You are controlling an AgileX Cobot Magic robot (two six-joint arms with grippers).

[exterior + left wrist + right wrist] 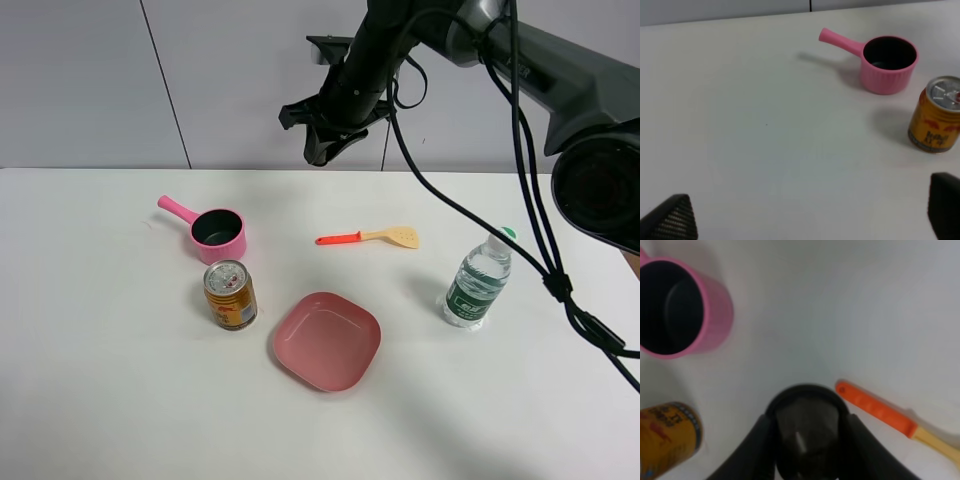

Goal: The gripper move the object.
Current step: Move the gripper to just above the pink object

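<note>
My right gripper hangs high above the back of the table, between the pink pot and the spatula. In the right wrist view its two black fingers are shut on the object, a small dark dome-shaped knob; the right gripper holds it well off the table. From the exterior high view I cannot make out the object in the jaws. The left gripper shows only in the left wrist view, with its fingertips far apart and nothing between them, high over bare table left of the pot.
A pink pot with a handle stands at the left, a yellow can just in front of it. A pink square plate lies in the middle, an orange-handled spatula behind it, a water bottle at the right.
</note>
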